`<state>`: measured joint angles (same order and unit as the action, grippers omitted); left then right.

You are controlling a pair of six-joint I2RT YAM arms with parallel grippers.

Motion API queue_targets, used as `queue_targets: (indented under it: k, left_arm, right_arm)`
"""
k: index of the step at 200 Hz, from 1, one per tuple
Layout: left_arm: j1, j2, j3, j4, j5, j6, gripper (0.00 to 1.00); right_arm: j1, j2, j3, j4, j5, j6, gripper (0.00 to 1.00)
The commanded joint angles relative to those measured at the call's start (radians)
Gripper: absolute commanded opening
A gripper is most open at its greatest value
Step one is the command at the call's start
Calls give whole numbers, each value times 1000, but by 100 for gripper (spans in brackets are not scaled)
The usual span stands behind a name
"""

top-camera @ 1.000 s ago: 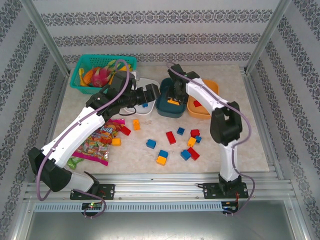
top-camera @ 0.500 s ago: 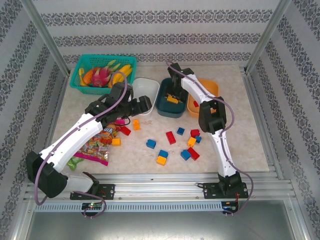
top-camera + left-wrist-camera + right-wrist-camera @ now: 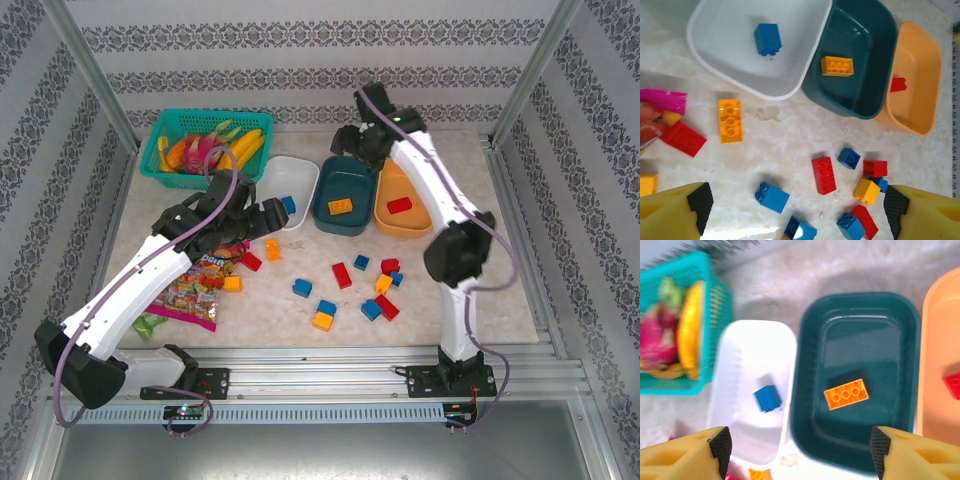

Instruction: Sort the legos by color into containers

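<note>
Beside the candy bag (image 3: 190, 292), left gripper (image 3: 795, 200) gapes empty; right gripper (image 3: 800, 446) likewise wide.

Table (image 3: 500, 250): pale, marbled top

Far left corner: teal mesh basket (image 3: 190, 114)

Far edge, centre: white dish (image 3: 290, 172), dark teal dish (image 3: 350, 180) and orange dish (image 3: 390, 190), side by side in that order from left to right

Near left: bright candy bag (image 3: 185, 295), lying flat

Middle: loose legos (image 3: 342, 275) in red, blue and yellow-orange, scattered singly and in small clusters; a few lie just beside the bag
</note>
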<state>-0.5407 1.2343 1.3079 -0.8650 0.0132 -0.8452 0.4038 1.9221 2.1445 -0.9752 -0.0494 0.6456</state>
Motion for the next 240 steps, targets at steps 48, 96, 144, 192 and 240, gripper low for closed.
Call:
queue_targets:
  k: [48, 96, 144, 192, 240]
  left_arm:
    - [15, -95, -155, -175, -73, -74, 85]
    - [16, -14, -299, -119, -88, -102, 79]
    - [40, 87, -418, 17, -82, -102, 73]
    - [107, 178, -465, 96, -34, -53, 66]
    - [130, 240, -441, 116, -58, 2, 73]
  right_arm:
    - [215, -625, -853, 387, 11, -67, 74]
    - [374, -771, -1247, 633, -143, -63, 75]
    - [396, -751, -1298, 690, -187, -38, 76]
    - [393, -745, -1286, 669, -188, -49, 76]
    - [382, -726, -1270, 652, -201, -51, 76]
